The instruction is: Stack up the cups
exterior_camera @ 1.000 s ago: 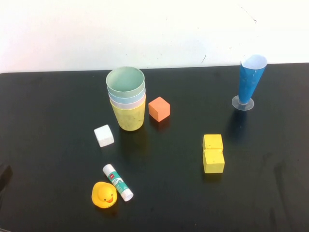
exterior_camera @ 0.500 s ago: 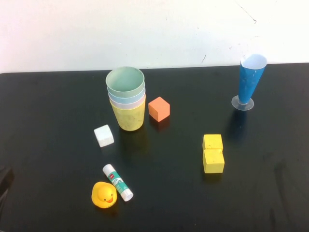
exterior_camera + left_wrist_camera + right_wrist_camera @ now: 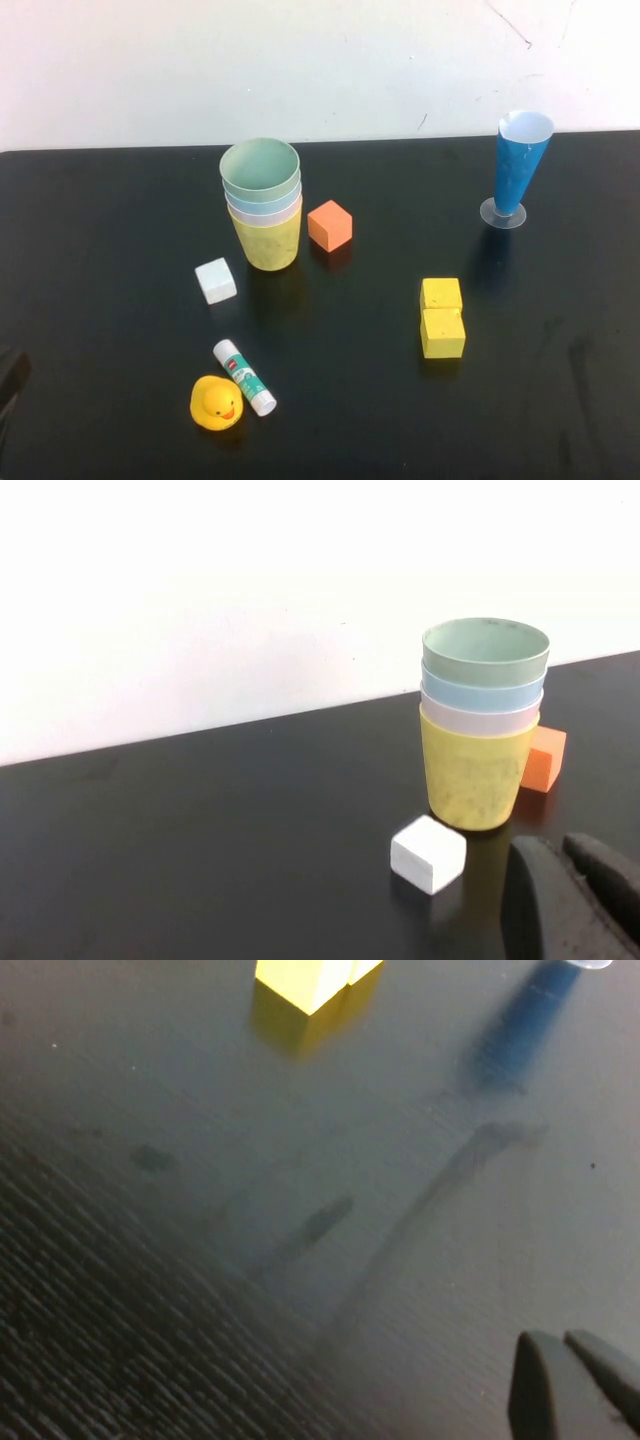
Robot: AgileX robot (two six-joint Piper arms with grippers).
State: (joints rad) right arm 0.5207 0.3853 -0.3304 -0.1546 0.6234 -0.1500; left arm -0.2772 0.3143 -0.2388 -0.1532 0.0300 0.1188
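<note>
Four cups stand nested on the desk ahead of the closed, empty left end effector — the right end effector, also closed, has pulled back, stacking apparently complete.

The stack of cups is crowded on two sides: an orange cube is set just beside it toward the right edge of the table, and a white cube near it toward the front edge. Open surface is left between stack and left edge. The right half is obstructed by two touching yellow cubes and a blue cone near the back-right corner. The front-left is occupied by a duck touching a glue stick.
</note>
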